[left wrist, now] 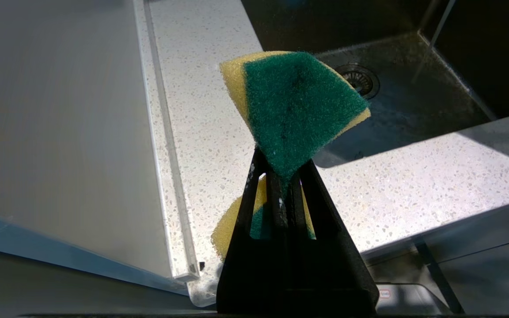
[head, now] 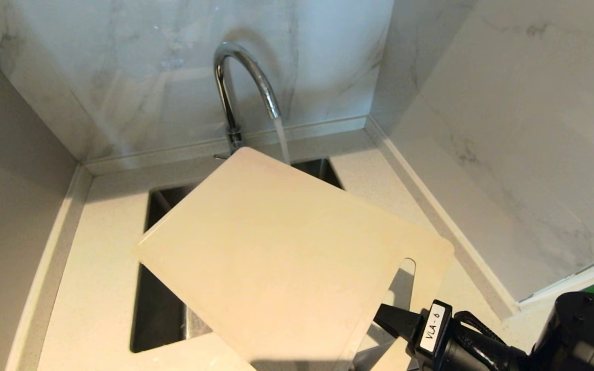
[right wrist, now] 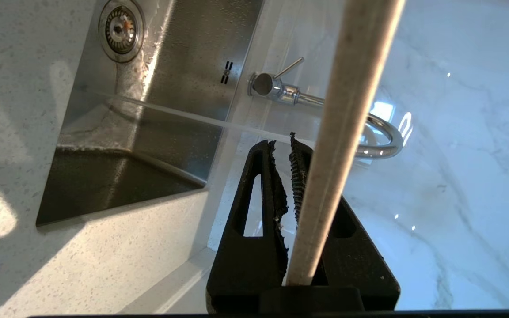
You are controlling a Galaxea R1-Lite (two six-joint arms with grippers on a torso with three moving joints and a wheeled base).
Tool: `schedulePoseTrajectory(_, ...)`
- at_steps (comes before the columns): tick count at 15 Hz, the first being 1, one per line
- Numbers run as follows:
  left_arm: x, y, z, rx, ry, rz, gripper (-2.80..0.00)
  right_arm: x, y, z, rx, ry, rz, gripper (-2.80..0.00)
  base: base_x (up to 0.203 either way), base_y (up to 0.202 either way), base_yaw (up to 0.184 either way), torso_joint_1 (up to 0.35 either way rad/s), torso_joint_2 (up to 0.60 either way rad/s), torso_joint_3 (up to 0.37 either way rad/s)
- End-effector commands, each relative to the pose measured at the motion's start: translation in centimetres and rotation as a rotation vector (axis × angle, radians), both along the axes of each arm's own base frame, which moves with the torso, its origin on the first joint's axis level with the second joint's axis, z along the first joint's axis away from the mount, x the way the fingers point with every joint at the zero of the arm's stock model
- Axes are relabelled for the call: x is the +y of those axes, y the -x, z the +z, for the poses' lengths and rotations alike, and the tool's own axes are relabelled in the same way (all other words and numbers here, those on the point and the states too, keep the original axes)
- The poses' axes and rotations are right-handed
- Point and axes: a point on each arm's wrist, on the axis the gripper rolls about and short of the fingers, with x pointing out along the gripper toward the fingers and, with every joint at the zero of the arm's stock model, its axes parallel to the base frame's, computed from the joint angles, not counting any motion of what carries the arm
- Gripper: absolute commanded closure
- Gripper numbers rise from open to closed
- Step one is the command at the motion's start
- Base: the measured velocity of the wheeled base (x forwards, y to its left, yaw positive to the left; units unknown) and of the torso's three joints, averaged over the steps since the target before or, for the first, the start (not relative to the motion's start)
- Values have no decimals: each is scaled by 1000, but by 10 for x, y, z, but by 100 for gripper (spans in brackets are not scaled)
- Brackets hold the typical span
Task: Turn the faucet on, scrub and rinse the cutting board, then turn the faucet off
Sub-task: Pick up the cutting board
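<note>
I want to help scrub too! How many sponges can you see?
1. The green-and-yellow scrubbing sponge is pinched in the left end effector, over the speckled white countertop beside the steel sink. The cream plastic cutting board could hide others.

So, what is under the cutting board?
Under the raised cutting board is the sink. Its drain shows in the right wrist view, but the head view hides it.

A white label (head: 435,328) on the right arm's wrist reads, as far as legible, "VLA-6".
</note>
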Motion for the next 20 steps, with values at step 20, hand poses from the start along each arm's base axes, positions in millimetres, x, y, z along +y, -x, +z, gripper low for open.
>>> schedulePoseTrajectory(20,0,0,0,-2,1,0,0,-6,9,14,17,-106,-8,0,0,0,0,0,0,0)
